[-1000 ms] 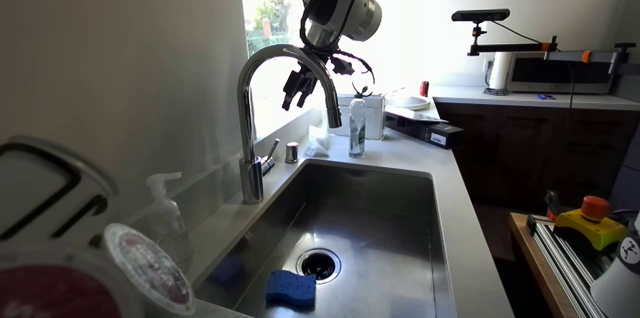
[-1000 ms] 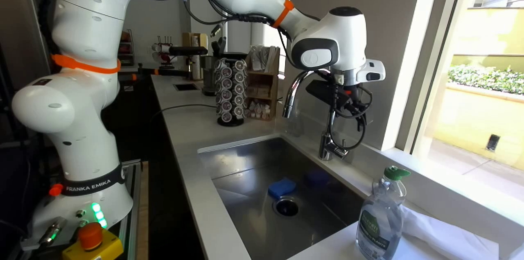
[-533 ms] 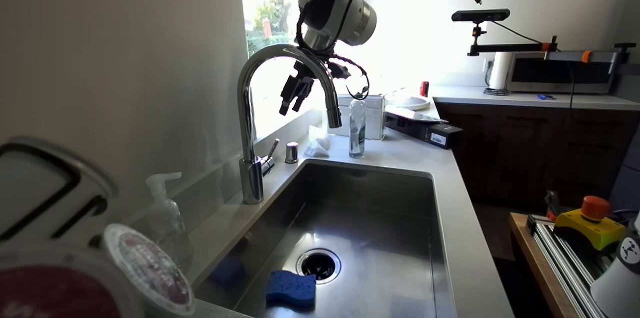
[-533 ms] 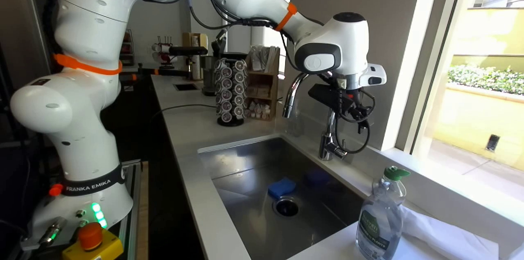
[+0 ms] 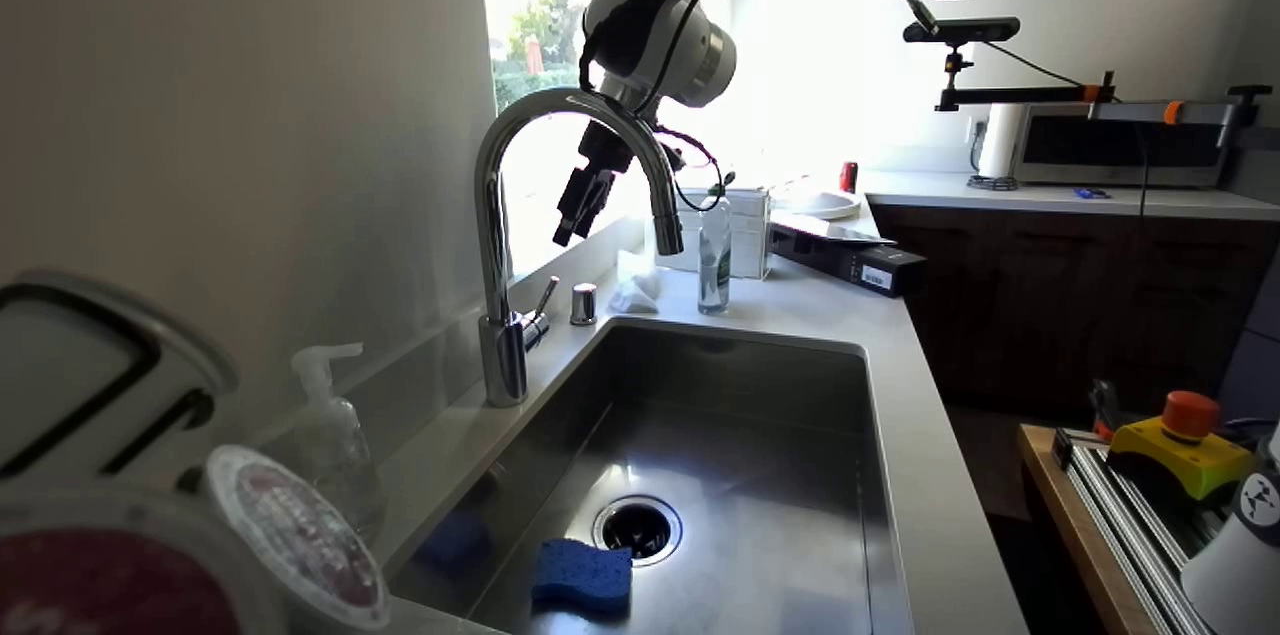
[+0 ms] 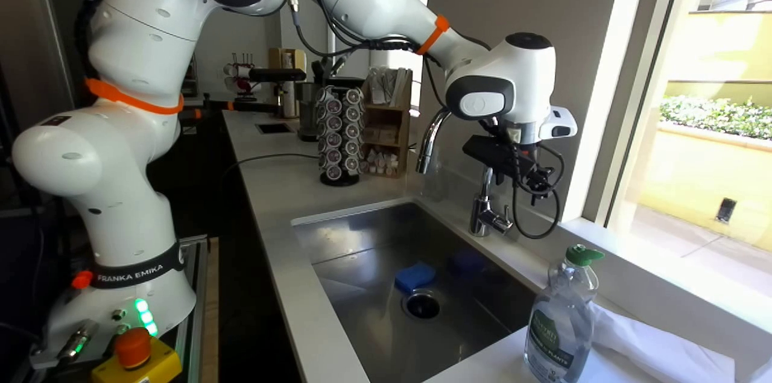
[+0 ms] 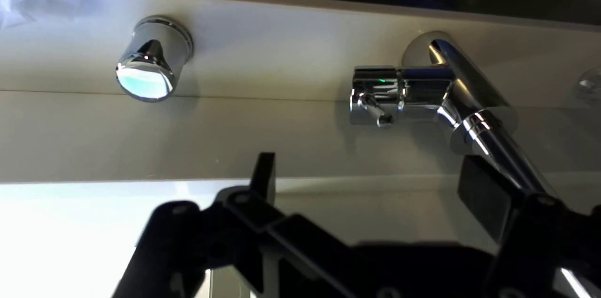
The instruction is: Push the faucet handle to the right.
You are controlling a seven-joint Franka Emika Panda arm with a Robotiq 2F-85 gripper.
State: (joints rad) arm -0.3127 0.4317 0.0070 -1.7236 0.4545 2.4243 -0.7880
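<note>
The faucet handle, a short chrome lever (image 7: 375, 109), juts from the side of the upright chrome faucet (image 7: 488, 133). It shows in both exterior views, as a thin lever (image 5: 545, 297) beside the stem and as a small lever (image 6: 506, 212). My black gripper (image 7: 371, 183) is open and empty, its fingers (image 7: 266, 173) wide apart. In the wrist view the handle lies beyond the fingertips, between them sideways. In an exterior view the gripper (image 5: 574, 237) hangs above the handle, apart from it, near the window. The fingertips are partly hidden behind cables in an exterior view (image 6: 537, 199).
The arched spout (image 5: 580, 102) stands close to the gripper. A chrome stub (image 7: 152, 61) stands on the counter beside the faucet. The steel sink (image 5: 740, 405) holds a blue sponge (image 5: 582, 575). A soap bottle (image 6: 561, 316) and white paper (image 6: 657, 344) lie near the window ledge.
The arm has moved down, leftward in an exterior view and rightward in an exterior view, and the gripper has turned a little. The faucet handle has not visibly moved.
</note>
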